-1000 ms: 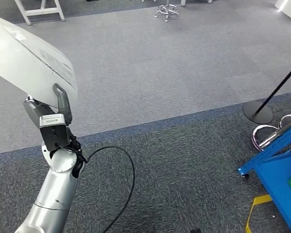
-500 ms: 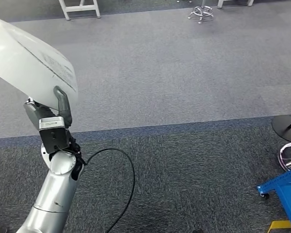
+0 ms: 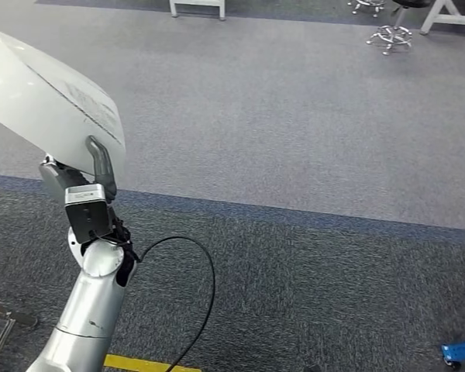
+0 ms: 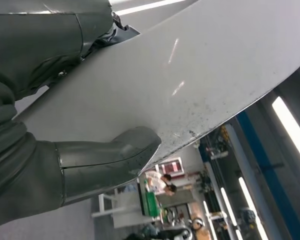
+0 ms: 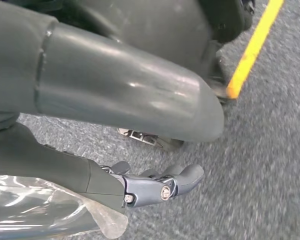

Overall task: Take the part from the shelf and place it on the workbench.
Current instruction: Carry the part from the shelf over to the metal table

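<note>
Your left hand (image 3: pixel 93 174) grips the white part (image 3: pixel 49 101), held raised at the left over grey carpet (image 3: pixel 288 116). Your right hand (image 5: pixel 114 130) hangs near the floor, seemingly empty, fingers loosely apart.

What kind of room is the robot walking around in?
Probably a workshop or lab hall: grey carpet floor with a yellow floor line, rolling stools and white table legs. The left hand holds a big white part.
</note>
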